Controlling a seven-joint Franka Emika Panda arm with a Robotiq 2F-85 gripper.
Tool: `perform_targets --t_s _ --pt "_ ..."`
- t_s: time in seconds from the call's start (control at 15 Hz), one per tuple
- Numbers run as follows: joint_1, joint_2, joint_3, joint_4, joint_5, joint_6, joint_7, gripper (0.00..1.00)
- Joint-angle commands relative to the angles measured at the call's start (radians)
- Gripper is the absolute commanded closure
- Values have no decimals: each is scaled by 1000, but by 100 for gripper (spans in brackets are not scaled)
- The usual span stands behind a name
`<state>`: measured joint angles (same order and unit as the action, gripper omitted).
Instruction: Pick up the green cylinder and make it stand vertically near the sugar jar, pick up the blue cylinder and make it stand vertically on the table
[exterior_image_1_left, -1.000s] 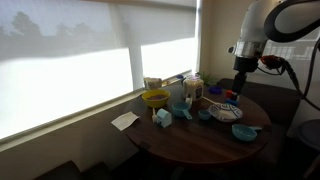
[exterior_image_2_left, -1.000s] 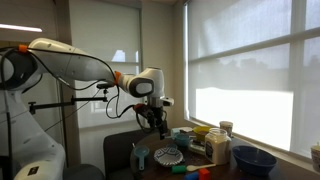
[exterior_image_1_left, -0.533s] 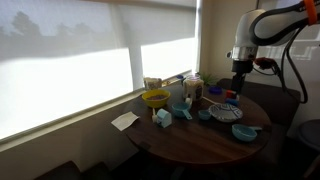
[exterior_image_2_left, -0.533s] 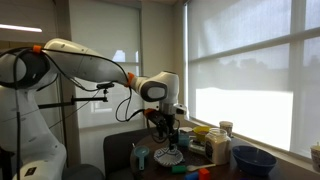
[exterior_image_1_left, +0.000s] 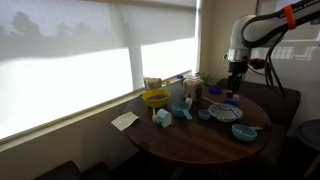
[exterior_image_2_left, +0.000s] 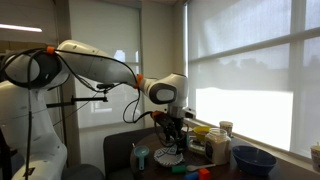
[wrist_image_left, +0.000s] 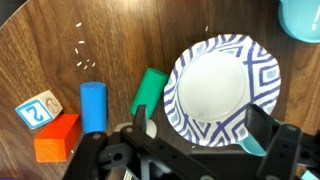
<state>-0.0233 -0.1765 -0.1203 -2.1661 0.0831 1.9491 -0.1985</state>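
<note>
Fingers (wrist_image_left: 263, 128) are spread wide with nothing in them, hovering over the bench (wrist_image_left: 120, 40) above the little cluster of toys. Looks to me like step one is only at the approach stage. The green cylinder (wrist_image_left: 152, 90) is lying on its side on the wood, not picked up yet.

In the wrist view it sits angled, just beside the rim of the blue-patterned plate (wrist_image_left: 222, 88), maybe touching it, hard to say. The blue cylinder (wrist_image_left: 92, 106) lies near it on the side away from the plate, also flat on its side.

Thing is, the gap between the fingers is mostly over the plate, not the cylinder. The green one is off by one fingertip, just ahead of it, not between the two.

So my guess is the next move needs a sideways shift toward the green piece. Maybe a wrist twist too, so the fingers close across its narrow width, then straight down. Tight spot though, with the plate on one side and the blue one on the other.
</note>
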Motion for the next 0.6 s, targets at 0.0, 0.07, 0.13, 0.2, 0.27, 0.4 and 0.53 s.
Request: perform_targets --t_s 0.0,0.07,0.13,0.2,0.27,0.4,0.53 --pt "-11 -2 9 5 12 -8 -8 0" --pt "-16 8 8 14 4 -21 16 0" --pt "-23 16 9 20 -2 -31 64 0" --pt "-28 22 9 24 -6 -34 82 0" --pt "-36 29 11 28 -23 -33 123 0" --pt "-45 46 4 42 -5 -50 139 0" --pt "-56 61 0 55 -5 -64 149 0"
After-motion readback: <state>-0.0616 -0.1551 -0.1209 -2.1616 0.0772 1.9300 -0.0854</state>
